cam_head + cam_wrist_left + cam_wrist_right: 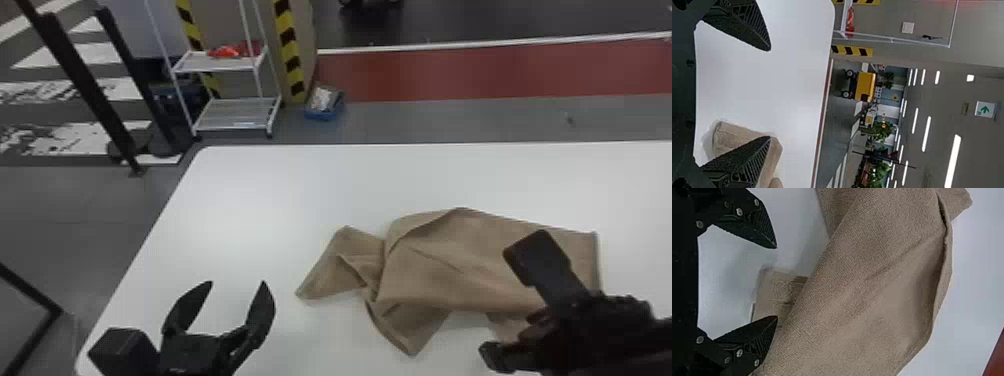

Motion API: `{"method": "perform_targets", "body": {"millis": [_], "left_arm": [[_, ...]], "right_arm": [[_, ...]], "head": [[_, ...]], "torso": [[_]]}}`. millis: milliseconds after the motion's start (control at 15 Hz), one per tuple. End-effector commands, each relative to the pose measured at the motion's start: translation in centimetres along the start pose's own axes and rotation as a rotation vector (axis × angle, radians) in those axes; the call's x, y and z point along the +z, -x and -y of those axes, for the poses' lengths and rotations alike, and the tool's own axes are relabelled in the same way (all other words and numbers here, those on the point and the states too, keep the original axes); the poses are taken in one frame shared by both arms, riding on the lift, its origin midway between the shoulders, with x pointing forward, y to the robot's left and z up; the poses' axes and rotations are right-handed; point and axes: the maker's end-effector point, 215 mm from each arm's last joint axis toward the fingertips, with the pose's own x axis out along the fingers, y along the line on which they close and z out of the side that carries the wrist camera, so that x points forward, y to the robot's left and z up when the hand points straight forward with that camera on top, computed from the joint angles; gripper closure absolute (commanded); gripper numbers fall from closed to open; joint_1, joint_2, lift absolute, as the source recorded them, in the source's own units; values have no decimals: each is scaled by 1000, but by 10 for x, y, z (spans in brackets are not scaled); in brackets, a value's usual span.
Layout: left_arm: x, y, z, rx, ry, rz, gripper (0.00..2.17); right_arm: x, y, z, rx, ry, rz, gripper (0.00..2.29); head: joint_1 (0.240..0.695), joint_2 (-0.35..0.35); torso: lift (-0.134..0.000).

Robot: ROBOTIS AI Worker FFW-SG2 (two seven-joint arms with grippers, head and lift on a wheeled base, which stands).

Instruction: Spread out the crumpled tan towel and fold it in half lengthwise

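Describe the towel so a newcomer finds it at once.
In the head view, find the big white table. The tan towel lies crumpled on it, right of centre, partly hidden by the right tool. Its soft, wrinkled cloth sets it apart from that tool and the left tool, both black and rigid.

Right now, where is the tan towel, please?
In the head view, the towel lies on the table, right of the left gripper, partly behind the right gripper.

Left tool [237,283] with fingers [746,27] wide apart over the white table [762,86], one before the tan towel [730,134].
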Motion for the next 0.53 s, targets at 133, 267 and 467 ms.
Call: {"method": "perform_targets", "body": {"millis": [133, 267, 467], "left_arm": [[-2, -1, -3, 4, 4, -2, 80], [-2, -2, -3, 4, 6, 0, 80], [-3, -3, -3, 5, 6, -1, 80]], "right_arm": [[3, -12, 1, -10, 9, -26, 407], [5, -12, 2, -11, 7, -25, 464], [5, -11, 8, -28, 6, -27, 623]], "head": [[695, 176], [695, 178], [695, 177]], "torso": [[-123], [-123], [-123]]}}
